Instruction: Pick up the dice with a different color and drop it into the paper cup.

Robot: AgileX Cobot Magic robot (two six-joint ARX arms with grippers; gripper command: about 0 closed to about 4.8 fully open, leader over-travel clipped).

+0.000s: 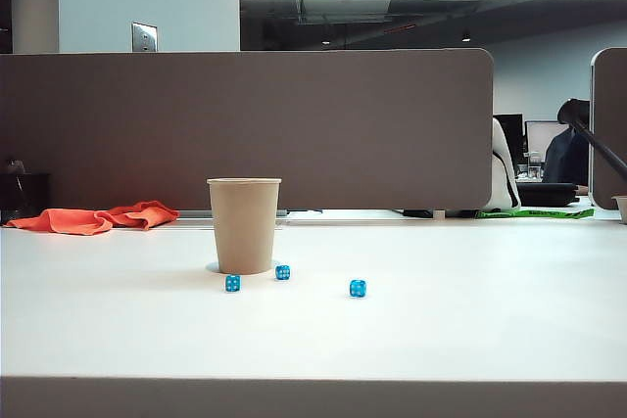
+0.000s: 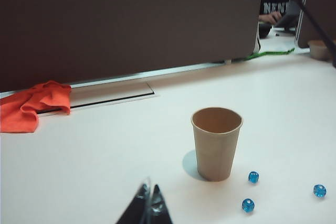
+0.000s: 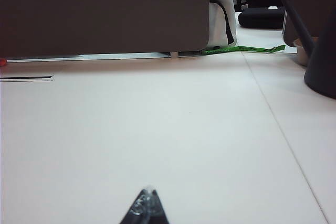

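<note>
left tool (image 2: 149, 203) tips together | right tool (image 3: 147, 205) together | paper cup (image 2: 216, 142) interior hidden

Neither of the 2 arms appears in the exterior view; only the wrist views show anything of the robot.

The left gripper (image 2: 150, 203) shows just its dark fingertips, pressed together into 1 narrow point with no gap between them. It hangs above the white table (image 2: 79, 171), well back from the far edge, holding nothing.

The right gripper (image 3: 147, 207) looks the same: 2 dark tips closed tightly into a single wedge, empty. It sits low over the table, pointing nearly level toward the far edge.
</note>
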